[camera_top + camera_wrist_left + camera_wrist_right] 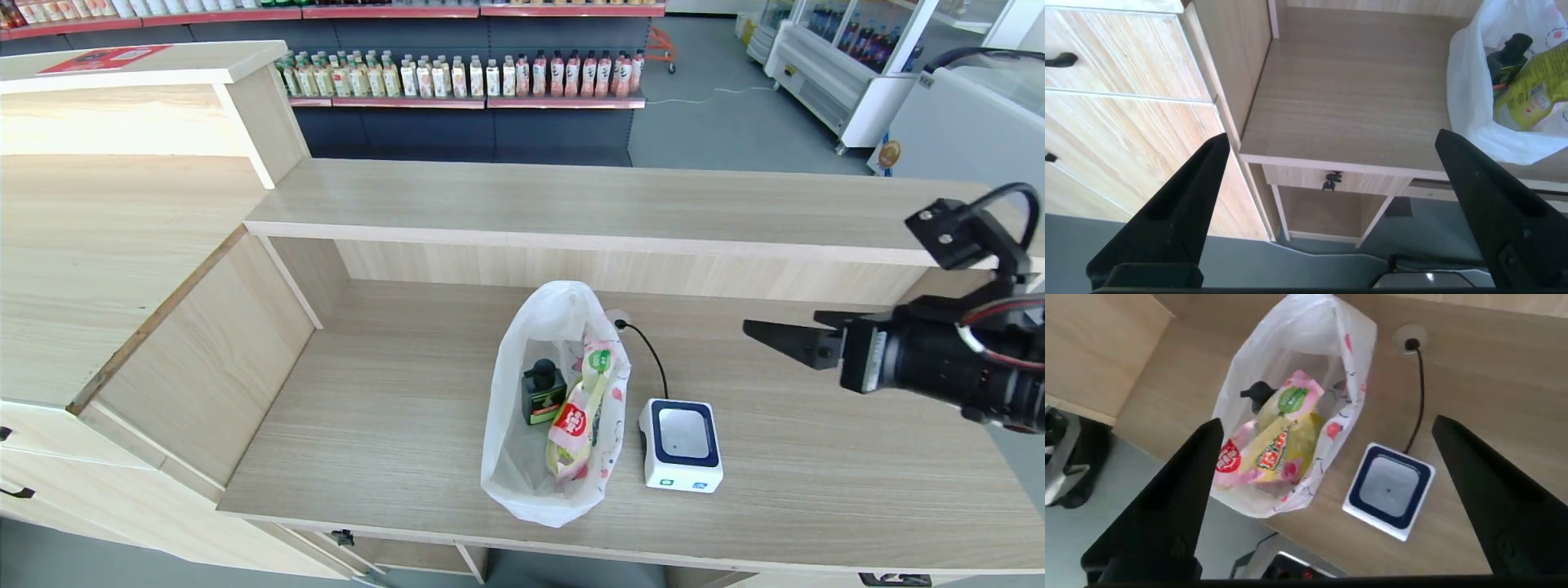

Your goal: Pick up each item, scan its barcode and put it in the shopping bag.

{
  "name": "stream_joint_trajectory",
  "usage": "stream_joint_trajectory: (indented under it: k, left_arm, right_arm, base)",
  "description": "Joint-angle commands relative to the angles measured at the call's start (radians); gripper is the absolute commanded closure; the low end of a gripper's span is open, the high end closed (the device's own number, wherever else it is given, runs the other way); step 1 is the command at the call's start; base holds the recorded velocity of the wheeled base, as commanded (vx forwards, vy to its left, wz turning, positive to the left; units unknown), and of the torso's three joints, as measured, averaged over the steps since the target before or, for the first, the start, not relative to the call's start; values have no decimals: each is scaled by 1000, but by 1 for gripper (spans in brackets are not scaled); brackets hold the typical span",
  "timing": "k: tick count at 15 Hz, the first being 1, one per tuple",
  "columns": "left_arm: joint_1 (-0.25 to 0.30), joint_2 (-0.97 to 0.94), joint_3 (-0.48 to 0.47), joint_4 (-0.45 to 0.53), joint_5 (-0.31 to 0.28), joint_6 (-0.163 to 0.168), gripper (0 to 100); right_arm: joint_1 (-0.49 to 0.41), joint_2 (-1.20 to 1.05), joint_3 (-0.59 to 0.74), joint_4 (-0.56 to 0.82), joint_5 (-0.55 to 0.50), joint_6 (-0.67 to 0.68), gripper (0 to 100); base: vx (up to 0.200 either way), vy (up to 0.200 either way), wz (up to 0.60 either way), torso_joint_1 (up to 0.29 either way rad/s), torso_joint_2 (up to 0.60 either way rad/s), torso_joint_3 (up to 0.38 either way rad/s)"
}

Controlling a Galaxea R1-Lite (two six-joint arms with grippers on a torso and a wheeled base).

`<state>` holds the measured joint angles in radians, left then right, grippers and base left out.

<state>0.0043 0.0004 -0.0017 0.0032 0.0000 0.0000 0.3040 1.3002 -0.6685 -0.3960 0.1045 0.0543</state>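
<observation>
In the head view the shopping bag (502,457) lies on the worktop (392,425) with its mouth gaping. A dark pump bottle (542,394) and a snack packet (578,420) are inside. The scanner (680,443) sits just beside the bag, we judge so that a scanned item has a short way in. The right gripper (771,333) hangs apart from the bag, beyond the scanner.

From the left wrist, the left gripper (1333,137) is spread wide and empty, off the worktop's near edge, well apart from the bag; we think it is parked out of the way.

From the right wrist, the right gripper is also spread wide with nothing between its fingers, looking down on the bag. With both items inside, we judge the task about done.
</observation>
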Motion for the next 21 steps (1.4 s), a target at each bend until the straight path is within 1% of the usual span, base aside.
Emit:
stream_joint_trajectory:
  k: [1,2,3,5,6,7,8,9,11,13,17,18,20,21]
  left_arm:
    - [0,0,0,0,0,0,0]
    - [0,0,0,0,0,0,0]
    - [0,0,0,0,0,0,0]
    - [0,0,0,0,0,0,0]
    - [0,0,0,0,0,0,0]
    - [0,0,0,0,0,0,0]
    - [0,0,0,0,0,0,0]
    - [0,0,0,0,0,0,0]
    - [0,0,0,0,0,0,0]
    - [0,0,0,0,0,0,0]
    - [0,0,0,0,0,0,0]
    - [0,0,0,0,0,0,0]
    - [0,0,0,0,0,0,0]
    - [0,0,0,0,0,0,0]
  right_arm:
    - [-49,-490,376,75,-215,-142,0]
    - [-66,-601,464,100,-233,-149,0]
    - [-109,-717,546,134,-235,-151,0]
    - [-172,-881,599,226,-221,-148,0]
    - [-195,-932,633,244,-200,-142,0]
    - [-272,-1046,669,272,-149,-140,0]
    - [-293,-1102,669,328,-120,-120,0]
    - [-293,-1150,669,344,-75,-105,0]
    - [-295,-1285,669,353,-55,-106,0]
    - [-299,-1300,669,330,-80,-157,0]
    - [-299,-1300,669,328,-72,-169,0]
    - [-299,-1300,669,330,-72,-162,0]
    - [-299,-1300,669,332,-83,-94,0]
    - [-299,-1299,667,356,-77,-28,0]
  base:
    - [0,0,0,0,0,0]
    - [0,0,0,0,0,0]
    - [0,0,0,0,0,0]
    - [0,0,0,0,0,0]
    - [0,0,0,0,0,0]
    - [0,0,0,0,0,0]
    - [0,0,0,0,0,0]
    - [0,0,0,0,0,0]
    - [0,0,0,0,0,0]
    - [0,0,0,0,0,0]
    - [0,0,0,0,0,0]
    - [0,0,0,0,0,0]
    - [0,0,0,0,0,0]
    - [0,0,0,0,0,0]
